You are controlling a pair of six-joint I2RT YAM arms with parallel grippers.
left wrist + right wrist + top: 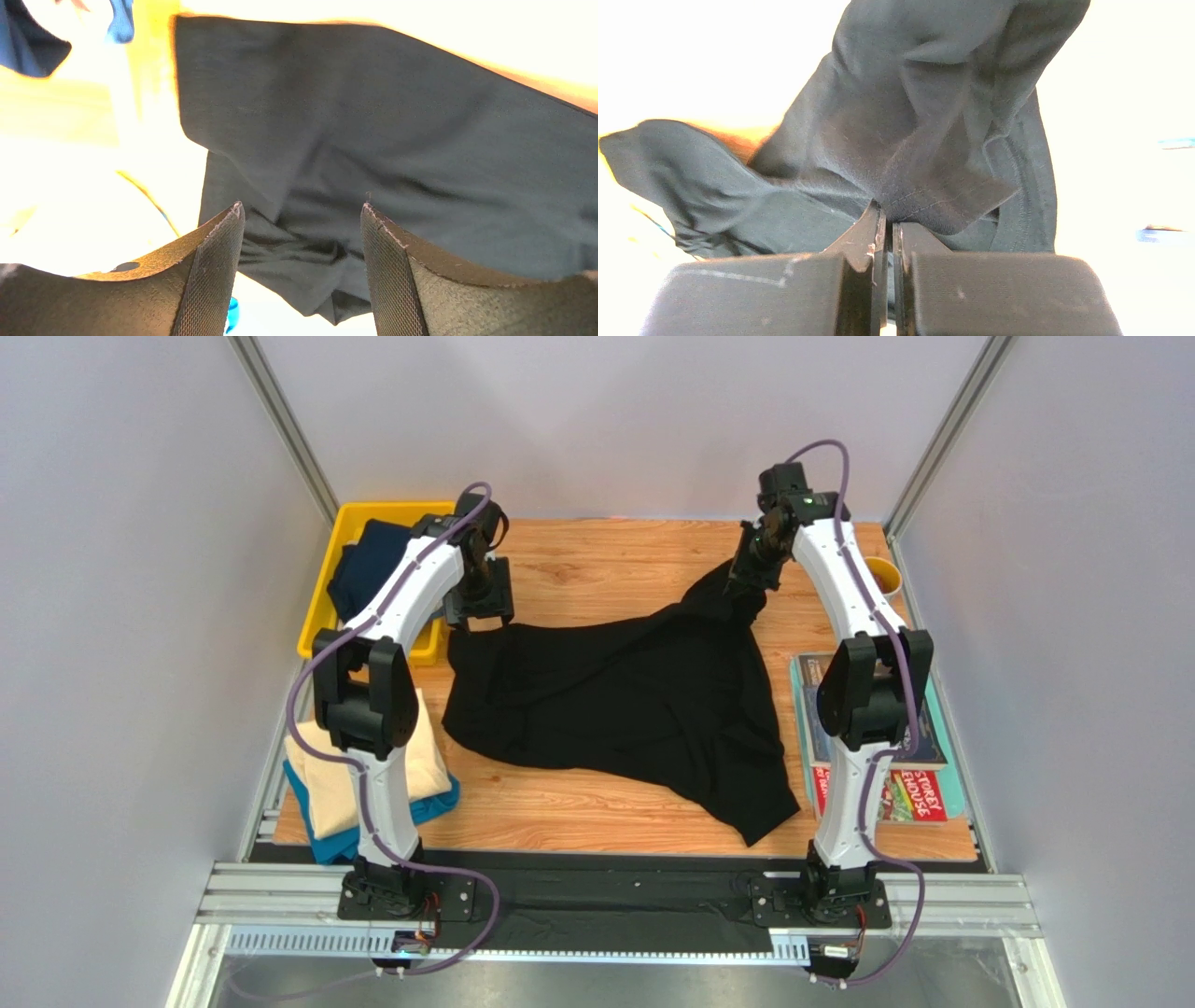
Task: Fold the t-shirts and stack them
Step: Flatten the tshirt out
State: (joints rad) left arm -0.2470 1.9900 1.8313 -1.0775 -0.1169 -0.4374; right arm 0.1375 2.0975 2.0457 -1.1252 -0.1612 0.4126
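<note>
Black cloth takes up the middle of the table: the large black t-shirt (617, 700) lies mostly flat but rumpled on the wood, and its far right corner is drawn up into a peak. That peak is there because the right gripper (887, 222) has its fingers pressed together on a hemmed edge of the shirt and holds it off the surface. From where I stand it looks like the start of a spread or a first fold, with one corner secured.

The left gripper (302, 210) hangs over the shirt's far left corner with its fingers spread and nothing between them. The cloth lies below it, untouched as far as I can tell. I take it to be lined up for a matching hold, so both far corners can be lifted together.

The rest is sorted around the edges. A cream t-shirt (330, 777) sits folded on a teal-blue one (330, 843) at the near left, partly behind the left arm, so the stack is already begun. A dark navy shirt (376, 546) waits in the yellow bin (326, 602) at the far left. Magazines (919, 791) lie along the right side.

The table (589, 819) is warm wood planking, boxed in by pale grey walls and slanted metal posts.
</note>
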